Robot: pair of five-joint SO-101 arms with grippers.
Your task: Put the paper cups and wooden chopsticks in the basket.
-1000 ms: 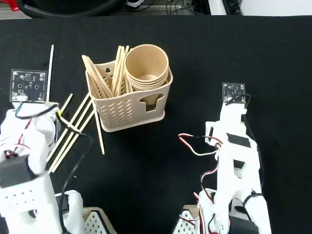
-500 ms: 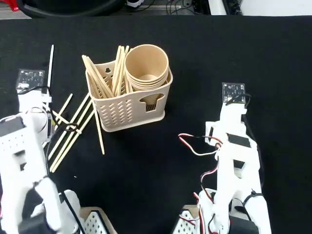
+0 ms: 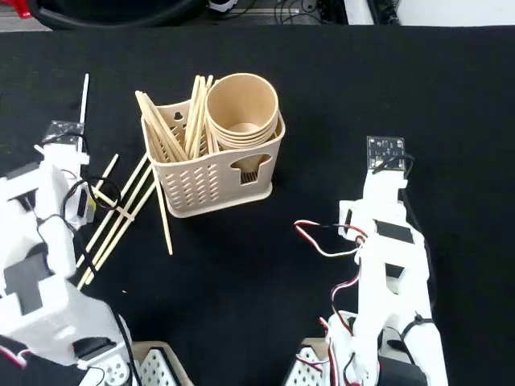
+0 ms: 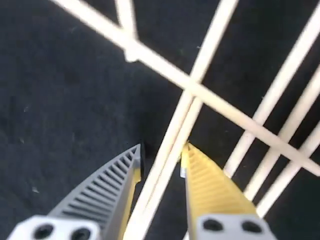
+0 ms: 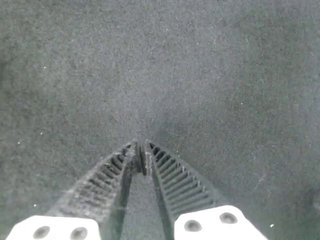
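Where chopsticks (image 3: 121, 211) lie crossed, the basket (image 3: 213, 181) stands beside.

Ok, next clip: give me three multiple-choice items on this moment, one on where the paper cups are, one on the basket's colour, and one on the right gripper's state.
1. Where are the paper cups?
A. Stacked in the basket.
B. Lying by the right arm.
C. Upside down at the far edge.

2. What colour is the basket?
A. Red.
B. Blue.
C. Beige.

3. How does the right gripper stand?
A. Open around a cup.
B. Shut on nothing, over the black cloth.
C. Shut on a chopstick.

Answers:
1 A: the high view shows the nested cups standing in one compartment of the basket.
2 C: its slotted wall is beige.
3 B: the right wrist view shows the fingertips meeting with nothing between them.
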